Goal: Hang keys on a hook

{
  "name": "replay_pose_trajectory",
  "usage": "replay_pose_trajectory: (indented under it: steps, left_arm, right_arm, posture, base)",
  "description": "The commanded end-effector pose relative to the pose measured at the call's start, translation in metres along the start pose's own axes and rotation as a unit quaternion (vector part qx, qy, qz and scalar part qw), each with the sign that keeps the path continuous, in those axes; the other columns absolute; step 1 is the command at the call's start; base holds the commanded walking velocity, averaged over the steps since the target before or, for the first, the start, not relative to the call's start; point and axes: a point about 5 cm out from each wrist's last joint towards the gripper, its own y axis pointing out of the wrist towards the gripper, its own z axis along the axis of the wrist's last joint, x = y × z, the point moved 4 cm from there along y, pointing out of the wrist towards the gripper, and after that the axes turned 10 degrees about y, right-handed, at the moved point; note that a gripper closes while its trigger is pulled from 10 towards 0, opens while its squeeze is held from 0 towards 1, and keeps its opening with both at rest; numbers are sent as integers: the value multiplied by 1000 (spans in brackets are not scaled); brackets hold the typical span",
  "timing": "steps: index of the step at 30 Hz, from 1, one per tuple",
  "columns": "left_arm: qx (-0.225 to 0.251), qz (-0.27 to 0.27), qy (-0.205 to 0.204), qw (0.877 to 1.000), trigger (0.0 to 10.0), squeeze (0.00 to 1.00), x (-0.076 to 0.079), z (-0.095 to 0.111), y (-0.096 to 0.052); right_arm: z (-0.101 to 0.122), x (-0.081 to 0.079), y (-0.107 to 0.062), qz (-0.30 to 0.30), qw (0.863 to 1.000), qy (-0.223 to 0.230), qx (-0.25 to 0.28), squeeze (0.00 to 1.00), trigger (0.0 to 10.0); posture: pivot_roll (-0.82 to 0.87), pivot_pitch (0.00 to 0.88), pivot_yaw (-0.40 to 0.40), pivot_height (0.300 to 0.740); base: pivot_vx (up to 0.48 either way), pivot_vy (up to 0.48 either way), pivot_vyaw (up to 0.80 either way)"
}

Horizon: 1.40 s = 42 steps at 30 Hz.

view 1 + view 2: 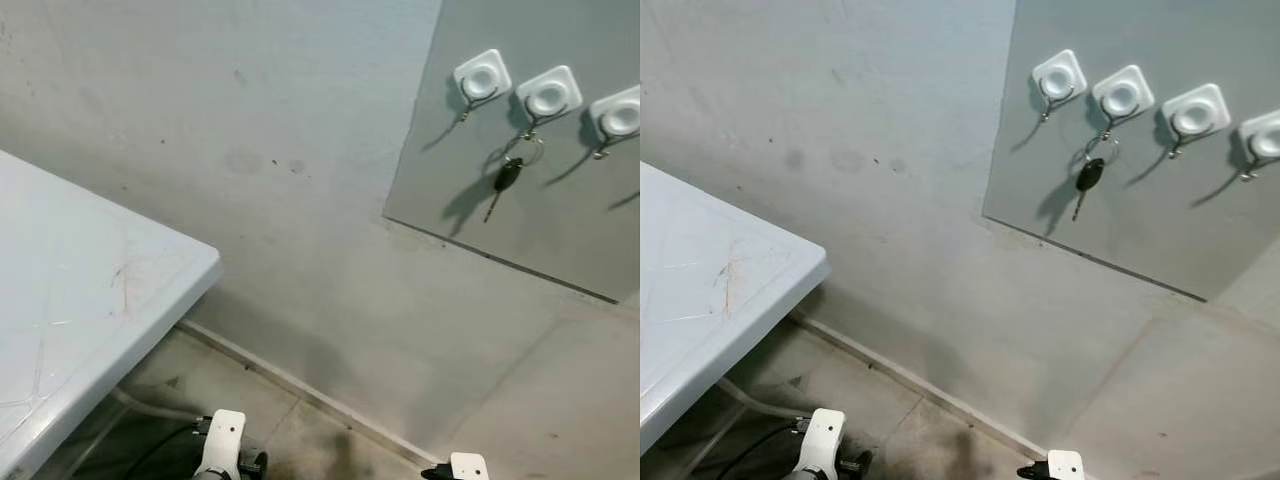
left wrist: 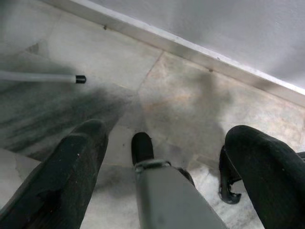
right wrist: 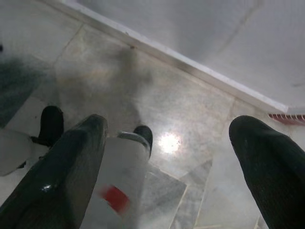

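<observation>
High on the grey wall, in the head camera's left eye view, a darker panel [image 1: 520, 215] carries a row of square white hooks. The keys [image 1: 508, 175], a black-headed key on a ring, hang from the second hook [image 1: 548, 95], so the task looks done. A white table [image 1: 80, 300] stands at the left, against the wall, with faint scratches on its top. Both wrists show at the bottom edge, hanging low.

The right eye view gives the same scene and shows a fourth hook at the panel's right.

Looking down the left wrist view, the left gripper [image 2: 176, 167] hangs idle over the floor, its black fingers spread apart and empty.

The right wrist view shows the right gripper [image 3: 176, 162] likewise, fingers apart and holding nothing, above a pale marble floor [image 3: 190, 100] with a white skirting board.

The ring seems to sit on a shallow hook; a knock from a rising arm could likely tip it off.
</observation>
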Motion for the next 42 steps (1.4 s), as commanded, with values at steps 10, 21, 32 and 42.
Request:
replay_pose_trajectory:
  steps: [10,21,32,42]
  left_arm:
    - [-11,3,-6,1000,10000,0,0,-4,0]
    - [-14,5,-8,1000,10000,0,-2,-6,-1]
    - [-15,6,-14,1000,10000,0,-2,-8,-1]
    - [-8,9,-17,1000,10000,0,-6,-3,-1]
  right_arm:
    - [2,2,0,-1,1000,1,1,0,10000]
    - [2,1,0,2,1000,1,0,0,10000]
    - [3,0,1,3,1000,1,-1,0,10000]
    - [4,-1,1,6,1000,0,-1,0,10000]
  posture:
    - [-35,0,-45,740]
    - [-33,0,-46,740]
    - [-31,0,-47,740]
    - [-26,0,-49,740]
  base:
    - [0,0,800]
    - [0,0,800]
    - [0,0,800]
    - [0,0,800]
